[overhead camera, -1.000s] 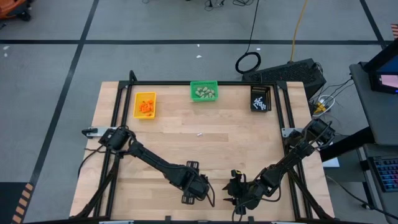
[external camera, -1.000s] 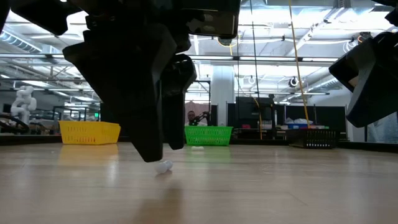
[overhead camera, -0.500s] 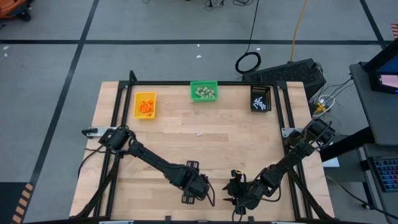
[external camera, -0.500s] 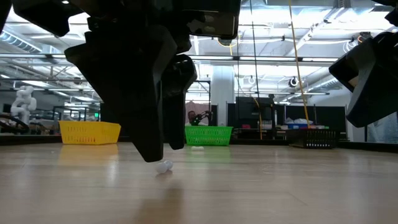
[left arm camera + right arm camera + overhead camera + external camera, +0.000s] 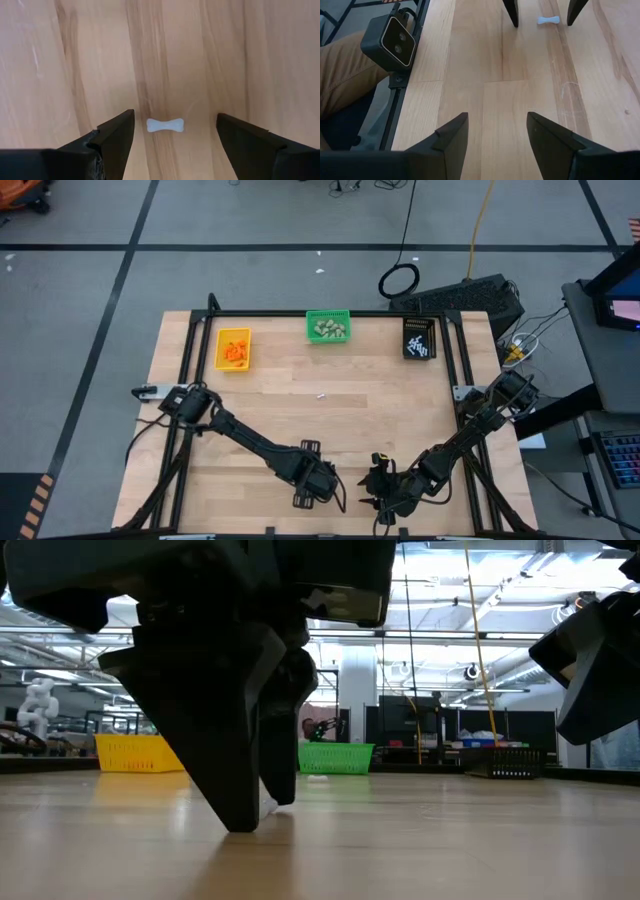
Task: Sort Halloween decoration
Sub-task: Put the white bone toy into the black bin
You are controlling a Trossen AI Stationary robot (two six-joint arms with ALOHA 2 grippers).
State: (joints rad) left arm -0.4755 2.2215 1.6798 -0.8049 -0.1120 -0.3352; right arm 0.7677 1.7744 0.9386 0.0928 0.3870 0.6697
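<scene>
Left tool stands low over the near edge of the desk, fingers wide apart, straddling one white bone-shaped piece that lies flat between them, untouched. Right tool waits just beside it at the near edge, fingers apart, holding nothing. Yellow bin, green bin and black bin line the far edge and hold pieces. Current step, as I judge it: pickup of the white piece. Next move requires lowering, closing on its narrow middle, then carrying it to the black bin.
</scene>
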